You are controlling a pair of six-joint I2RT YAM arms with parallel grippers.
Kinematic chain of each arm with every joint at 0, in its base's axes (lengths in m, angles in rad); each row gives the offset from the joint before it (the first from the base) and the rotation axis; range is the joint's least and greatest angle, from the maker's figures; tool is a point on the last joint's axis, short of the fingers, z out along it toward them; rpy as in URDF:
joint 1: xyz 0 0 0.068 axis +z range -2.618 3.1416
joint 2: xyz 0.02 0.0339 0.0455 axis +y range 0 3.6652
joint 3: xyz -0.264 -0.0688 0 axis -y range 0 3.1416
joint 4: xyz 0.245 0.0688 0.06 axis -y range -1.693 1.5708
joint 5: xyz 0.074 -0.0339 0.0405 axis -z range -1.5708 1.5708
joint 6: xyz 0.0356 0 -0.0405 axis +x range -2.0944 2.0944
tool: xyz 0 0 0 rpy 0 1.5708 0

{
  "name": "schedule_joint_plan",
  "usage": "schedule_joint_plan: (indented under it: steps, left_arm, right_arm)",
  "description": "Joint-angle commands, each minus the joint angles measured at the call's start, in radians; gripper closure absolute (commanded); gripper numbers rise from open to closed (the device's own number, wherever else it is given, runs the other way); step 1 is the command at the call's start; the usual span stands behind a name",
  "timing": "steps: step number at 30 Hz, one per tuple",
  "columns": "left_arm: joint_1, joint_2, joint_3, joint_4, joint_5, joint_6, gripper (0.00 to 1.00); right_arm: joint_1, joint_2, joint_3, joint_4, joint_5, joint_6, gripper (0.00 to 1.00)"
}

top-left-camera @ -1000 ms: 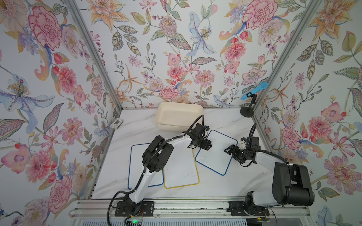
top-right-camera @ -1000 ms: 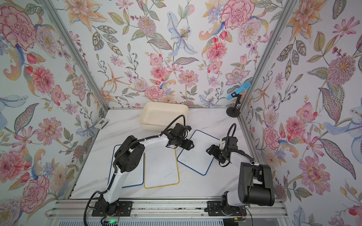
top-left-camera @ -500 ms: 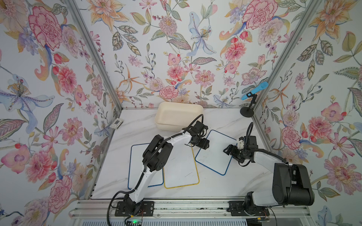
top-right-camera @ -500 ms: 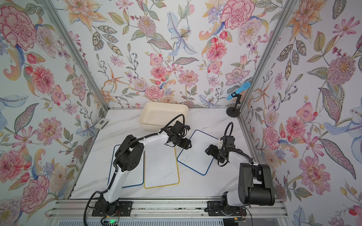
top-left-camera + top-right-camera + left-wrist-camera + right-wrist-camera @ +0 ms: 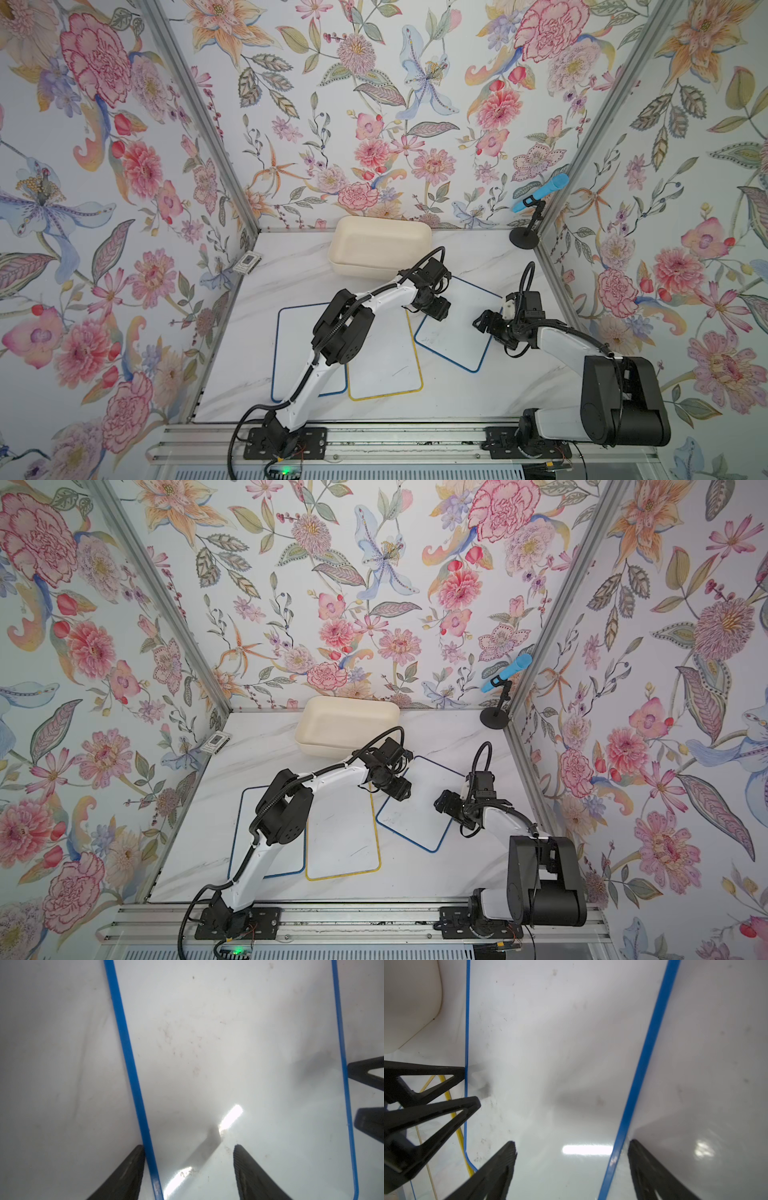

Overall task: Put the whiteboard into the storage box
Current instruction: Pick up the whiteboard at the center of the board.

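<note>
My left gripper (image 5: 435, 311) and right gripper (image 5: 482, 325) are both spread astride opposite edges of the blue-framed rectangular whiteboard (image 5: 457, 336) lying right of centre on the marble table (image 5: 299, 270), just near of the empty cream-white plastic storage box (image 5: 365, 267), so grasping, lifting and placing remain

L end effector (image 5: 440, 315), R end effector (image 5: 481, 322): both jaws apart.

— What's around the table (image 5: 291, 270)?
— Floral walls (image 5: 374, 104) on three sides, with metal posts (image 5: 205, 124) in the far corners.
— And the top?
— White marble, evenly lit. A blue mic (image 5: 542, 192) on a black stand (image 5: 524, 240) sits in the far right corner. A metal rail (image 5: 395, 436) runs along the front.
</note>
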Motion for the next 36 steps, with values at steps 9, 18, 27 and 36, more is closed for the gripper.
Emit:
schedule_joint_plan:
  steps: [9,18,27,36]
  left_arm:
    - [-0.049,0.230,-0.001,-0.378,0.042,0.014,0.31]
    - [-0.061,0.237,0.005,-0.367,0.081,0.022,0.32]
    - [-0.075,0.258,-0.043,-0.321,0.136,0.036,0.33]
    - [-0.073,0.284,-0.033,-0.303,0.168,0.041,0.35]
  right_arm:
    - [0.025,0.054,-0.053,-0.083,-0.016,0.053,0.13]
    - [0.060,0.085,-0.046,-0.033,-0.067,0.084,0.14]
    - [0.033,0.077,-0.127,0.212,-0.355,0.113,0.17]
    - [-0.022,0.041,-0.209,0.372,-0.530,0.153,0.20]
